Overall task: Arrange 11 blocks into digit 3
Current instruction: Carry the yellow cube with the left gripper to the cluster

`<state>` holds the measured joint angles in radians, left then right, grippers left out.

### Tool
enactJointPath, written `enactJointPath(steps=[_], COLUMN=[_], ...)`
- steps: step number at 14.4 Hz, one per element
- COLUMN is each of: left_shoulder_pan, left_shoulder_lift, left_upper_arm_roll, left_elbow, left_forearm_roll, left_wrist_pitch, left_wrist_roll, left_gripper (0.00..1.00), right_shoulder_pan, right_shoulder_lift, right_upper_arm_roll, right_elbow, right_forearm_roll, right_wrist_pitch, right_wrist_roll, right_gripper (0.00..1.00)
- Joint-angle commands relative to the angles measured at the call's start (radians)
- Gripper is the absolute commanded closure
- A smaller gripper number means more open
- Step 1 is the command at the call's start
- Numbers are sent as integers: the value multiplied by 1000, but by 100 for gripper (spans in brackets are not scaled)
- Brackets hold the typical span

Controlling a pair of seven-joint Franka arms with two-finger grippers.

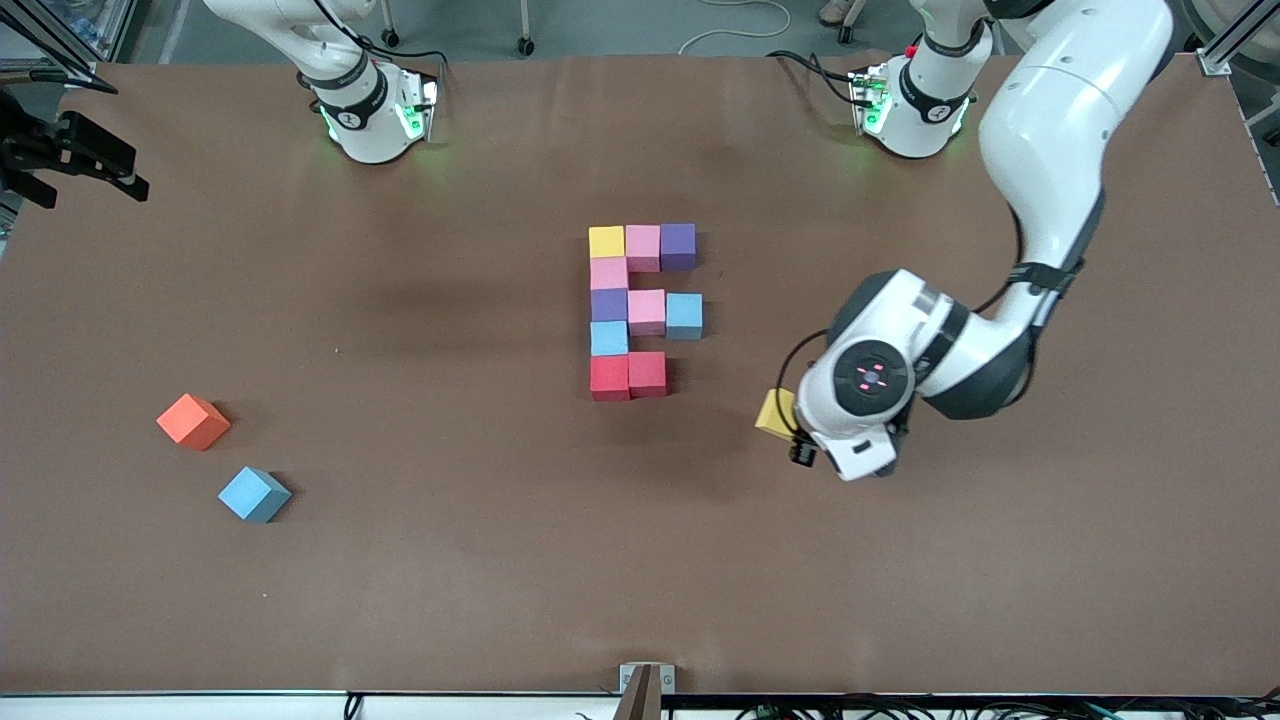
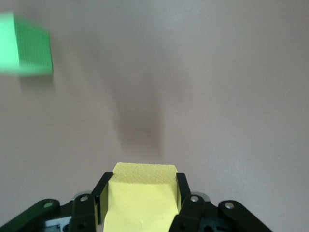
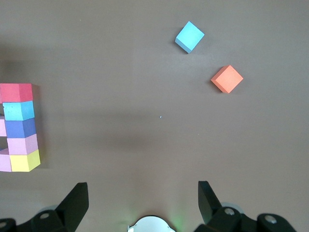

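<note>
The partial digit 3 lies at the table's middle, made of several touching cubes: a yellow, pink and purple top bar, a column of pink, purple and light blue, a pink and light blue middle bar, and two red cubes nearest the front camera. Part of it shows in the right wrist view. My left gripper is shut on a yellow cube, held over bare table toward the left arm's end from the red cubes. My right gripper is open and empty, high over its own base.
A loose blue cube and an orange cube lie toward the right arm's end. A green cube shows only in the left wrist view. My right gripper juts over the table's edge.
</note>
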<state>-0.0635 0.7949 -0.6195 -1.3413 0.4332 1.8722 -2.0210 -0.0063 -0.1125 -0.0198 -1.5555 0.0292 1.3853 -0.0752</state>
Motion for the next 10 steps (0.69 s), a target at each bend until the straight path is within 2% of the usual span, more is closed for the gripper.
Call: enactJointPath(steps=[1,4,8,10], left_shoulder_pan=[-70,-104,-133,-150], left_shoulder_lift=[15,23,15,17], left_upper_arm_roll=[11,11,11,11], left_elbow=[-13,-38,-125,-159], left_forearm_roll=[88,107,114,177], left_wrist_pitch=[24,48,130,142], left_wrist_roll=[-232,-356,-505,-577], left_gripper=[46,45,45,45], right_shoulder_pan=[-8,-9,-8,-8], right_shoulder_lift=[-19,-19,-19,-19], right_upper_arm_roll=[6,6,6,6], right_elbow=[-11,-11,-12,-12], right_forearm_roll=[11,12,14,14], right_wrist_pitch=[-20,-17,-15,-15], right_wrist_roll=[-12,-12,-12,-14], right_gripper=[0,0,0,0])
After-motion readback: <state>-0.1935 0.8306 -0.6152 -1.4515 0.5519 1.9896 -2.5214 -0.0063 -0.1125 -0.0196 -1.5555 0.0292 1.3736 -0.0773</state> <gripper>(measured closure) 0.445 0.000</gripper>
